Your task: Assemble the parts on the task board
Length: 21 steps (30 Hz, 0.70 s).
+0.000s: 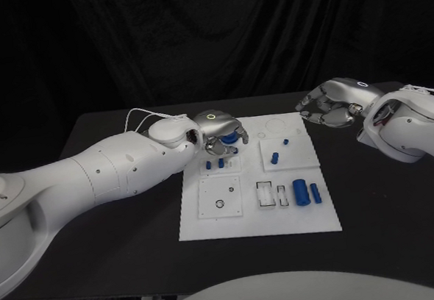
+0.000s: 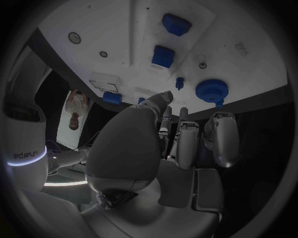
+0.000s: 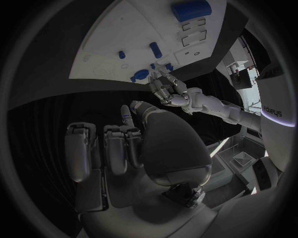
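Note:
The white task board (image 1: 210, 221) lies in the middle of the black table. My left hand (image 1: 218, 130) hovers over its far left corner, fingers apart and pointing down, just beside a round blue part (image 1: 230, 139) that stands on the board. In the left wrist view this round part (image 2: 211, 90) sits just past the fingertips (image 2: 221, 119); nothing is in the hand. The right wrist view shows the left hand (image 3: 166, 88) spread above the same part (image 3: 139, 75). My right hand (image 1: 331, 104) hangs curled and holding nothing, off the board's far right corner.
Small blue pegs (image 1: 214, 163) stand near the left hand, and two more (image 1: 275, 158) on the far right plate. A thick blue cylinder (image 1: 300, 191) and a slim one (image 1: 316, 193) lie at the near right. The black table (image 1: 395, 202) surrounds the board.

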Each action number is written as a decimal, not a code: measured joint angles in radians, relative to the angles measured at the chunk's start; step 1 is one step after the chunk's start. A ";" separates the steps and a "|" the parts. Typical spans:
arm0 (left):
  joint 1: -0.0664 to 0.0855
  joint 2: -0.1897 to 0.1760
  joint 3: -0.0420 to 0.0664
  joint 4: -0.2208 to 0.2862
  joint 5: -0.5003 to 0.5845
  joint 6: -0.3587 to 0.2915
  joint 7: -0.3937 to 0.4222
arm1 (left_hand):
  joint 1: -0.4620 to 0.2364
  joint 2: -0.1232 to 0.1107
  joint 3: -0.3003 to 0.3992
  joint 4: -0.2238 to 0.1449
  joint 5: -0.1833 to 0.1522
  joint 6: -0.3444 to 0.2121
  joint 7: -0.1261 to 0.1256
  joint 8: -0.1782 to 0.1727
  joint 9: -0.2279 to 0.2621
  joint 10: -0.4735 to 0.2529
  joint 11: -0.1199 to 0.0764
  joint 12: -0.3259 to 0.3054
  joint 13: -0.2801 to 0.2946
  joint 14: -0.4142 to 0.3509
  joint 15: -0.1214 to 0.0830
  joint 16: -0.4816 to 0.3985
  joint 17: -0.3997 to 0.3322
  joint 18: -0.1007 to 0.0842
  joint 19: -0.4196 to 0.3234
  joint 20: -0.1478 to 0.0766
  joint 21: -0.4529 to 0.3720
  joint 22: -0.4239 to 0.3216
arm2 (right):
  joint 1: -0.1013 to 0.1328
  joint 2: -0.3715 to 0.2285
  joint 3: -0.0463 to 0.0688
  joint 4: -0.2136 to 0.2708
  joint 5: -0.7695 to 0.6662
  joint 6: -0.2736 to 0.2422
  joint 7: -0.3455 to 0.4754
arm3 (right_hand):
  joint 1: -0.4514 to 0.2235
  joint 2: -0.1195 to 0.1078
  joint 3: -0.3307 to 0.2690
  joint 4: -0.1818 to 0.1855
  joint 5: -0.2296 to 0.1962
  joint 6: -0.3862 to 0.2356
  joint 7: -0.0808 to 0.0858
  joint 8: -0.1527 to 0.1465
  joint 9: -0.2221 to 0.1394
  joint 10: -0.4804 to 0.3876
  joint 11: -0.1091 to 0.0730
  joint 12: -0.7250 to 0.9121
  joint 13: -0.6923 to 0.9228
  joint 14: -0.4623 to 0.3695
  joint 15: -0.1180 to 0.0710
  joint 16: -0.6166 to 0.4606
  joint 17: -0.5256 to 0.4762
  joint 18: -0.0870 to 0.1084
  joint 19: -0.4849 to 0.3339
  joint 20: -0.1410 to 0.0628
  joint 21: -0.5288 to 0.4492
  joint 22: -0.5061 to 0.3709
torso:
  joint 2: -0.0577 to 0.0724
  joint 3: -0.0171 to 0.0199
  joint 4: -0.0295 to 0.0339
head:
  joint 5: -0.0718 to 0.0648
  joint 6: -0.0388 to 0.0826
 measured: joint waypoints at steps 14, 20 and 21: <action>-0.028 0.018 0.000 -0.048 -0.012 0.036 -0.012 | -0.002 -0.002 -0.005 -0.001 0.024 0.009 0.009 -0.009 -0.001 0.013 0.001 0.011 0.000 0.002 -0.002 0.012 0.022 0.000 0.000 0.000 -0.002 0.000 | 0.000 0.003 0.000 -0.001 0.000 0.000 0.000 | 0.000 0.000 0.000 0.000 0.000 0.000 0.000 0.000 0.000 0.000 0.000 0.000 0.000 0.000 0.000 0.000 0.000 0.000 0.000 0.000 0.000 0.000 | 0.001 -0.0002 -0.0012 | -0.008 0.000; -0.039 0.026 0.000 -0.072 -0.023 0.036 -0.015 | -0.006 0.003 -0.002 -0.003 0.026 0.013 0.012 -0.009 -0.001 0.017 -0.002 0.011 -0.005 0.002 -0.002 0.012 0.022 0.000 0.000 0.000 -0.002 0.000 | 0.000 0.003 0.000 0.000 0.000 0.000 0.000 | 0.000 0.000 0.000 0.000 0.000 0.000 0.000 0.000 0.000 0.000 0.000 0.000 0.000 0.000 0.000 0.000 0.000 0.000 0.000 0.000 0.000 0.000 | 0.001 -0.0001 -0.0005 | -0.013 0.000; -0.039 0.027 0.001 -0.075 -0.025 0.035 -0.015 | -0.008 0.005 -0.002 -0.003 0.031 0.016 0.009 -0.009 -0.001 0.021 0.001 0.011 -0.007 0.002 -0.002 0.012 0.022 0.000 0.000 0.000 -0.002 0.000 | 0.000 0.003 0.000 0.000 0.000 0.000 0.000 | 0.000 0.000 0.000 0.000 0.000 0.000 0.000 0.000 0.000 0.000 0.000 0.000 0.000 0.000 0.000 0.000 0.000 0.000 0.000 0.000 0.000 0.000 | 0.001 -0.0001 -0.0005 | -0.013 0.000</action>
